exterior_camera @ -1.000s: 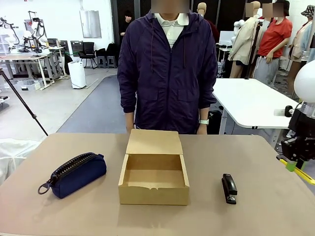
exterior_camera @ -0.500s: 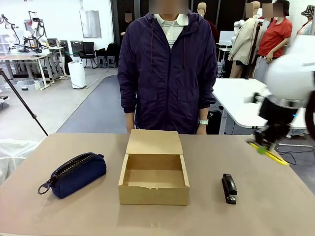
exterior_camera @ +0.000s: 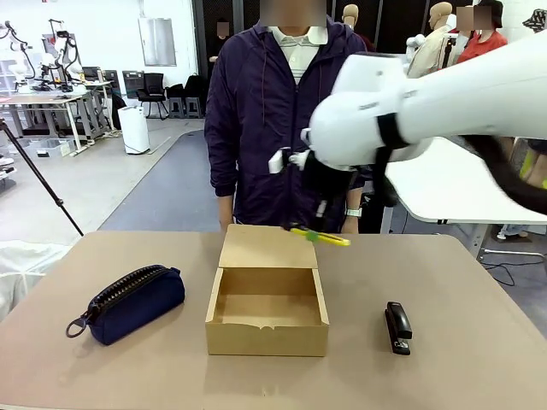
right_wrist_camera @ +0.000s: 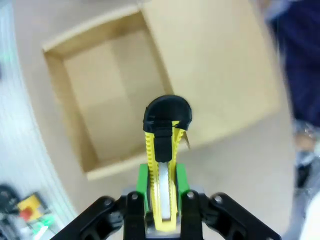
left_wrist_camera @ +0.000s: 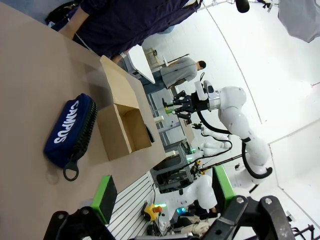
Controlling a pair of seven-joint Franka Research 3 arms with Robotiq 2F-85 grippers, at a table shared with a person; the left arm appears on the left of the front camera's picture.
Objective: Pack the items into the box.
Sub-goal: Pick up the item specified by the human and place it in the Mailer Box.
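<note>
While the left gripper (left_wrist_camera: 162, 192) is kept up off the table (exterior_camera: 479, 359) with jaws spread wide, the stapler (exterior_camera: 397, 327) is seen lying nearest, on the right. The navy pouch (exterior_camera: 128, 303) is over on the left, and the open box (exterior_camera: 267, 299) is set between them. Just above its folded-back lid, the yellow tool (exterior_camera: 320, 236) is pinched in the right gripper (right_wrist_camera: 161, 182). Farther back, a person (exterior_camera: 291, 128), a white table (exterior_camera: 436, 175) and a tripod leg (exterior_camera: 38, 175) can be made out.

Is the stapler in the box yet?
No, the black stapler lies on the table to the right of the cardboard box.
</note>
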